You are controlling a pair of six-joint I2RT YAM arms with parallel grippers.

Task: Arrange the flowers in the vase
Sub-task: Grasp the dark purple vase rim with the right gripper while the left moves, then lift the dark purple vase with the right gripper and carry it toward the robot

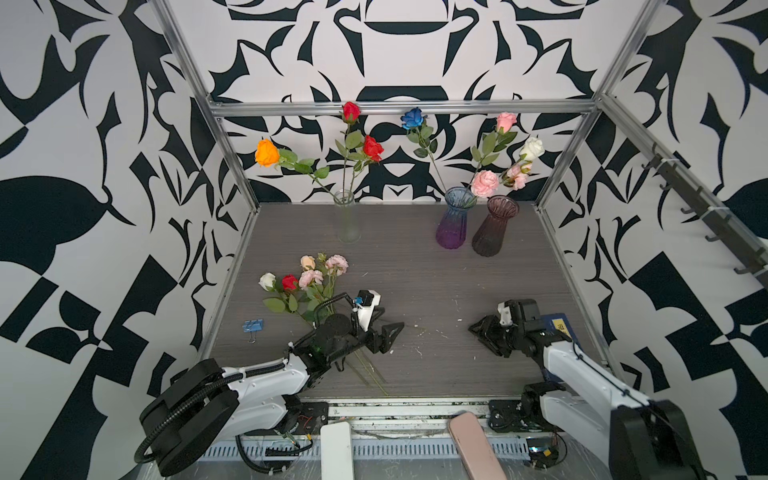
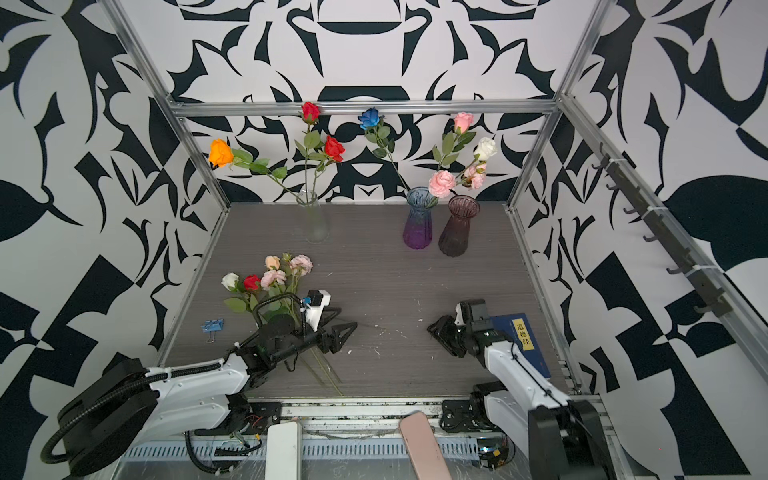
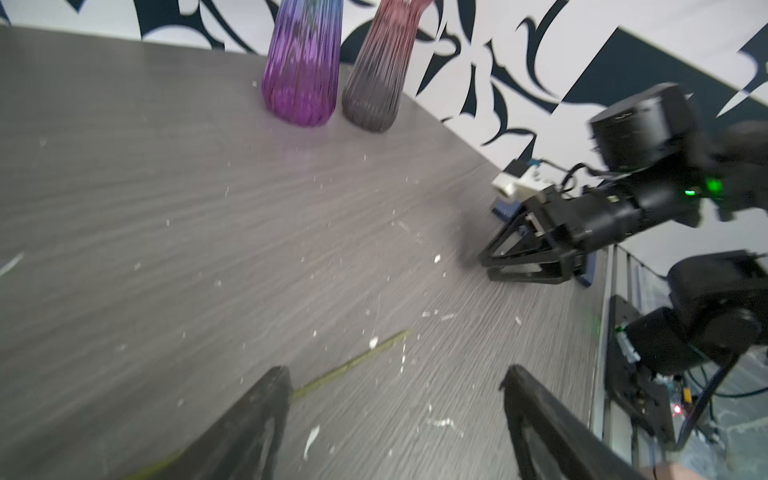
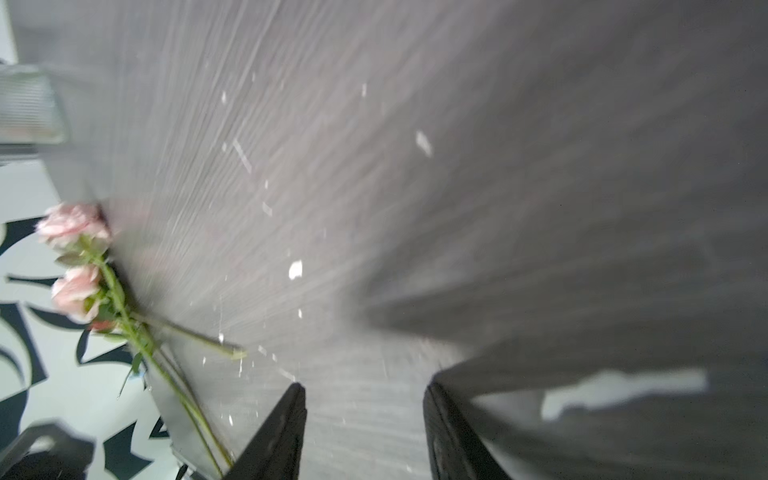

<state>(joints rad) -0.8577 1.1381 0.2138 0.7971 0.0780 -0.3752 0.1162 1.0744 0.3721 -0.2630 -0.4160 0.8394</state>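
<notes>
Flowers (image 1: 305, 278) not yet arranged lay fanned near the left edge of the worktop (image 1: 415, 270), their stems (image 1: 370, 370) running toward its front edge. Other blooms stood in the clear vase (image 1: 347, 216) and the blue-purple vase (image 1: 455, 220) along the back edge.

The left hand (image 1: 392, 337) hung well above the worktop just beside those stems, its jaws spread wide and empty. The step looked like picking one stem. It would go best by closing squarely across a single stalk, clear of its neighbours and well down from the bloom.

The right hand (image 1: 482, 332), near the front right corner, stood partly open and held nothing.

The left arm covered the place where the stems crossed, and the right wrist view was smeared. Which stalk lay uppermost could not be told.
</notes>
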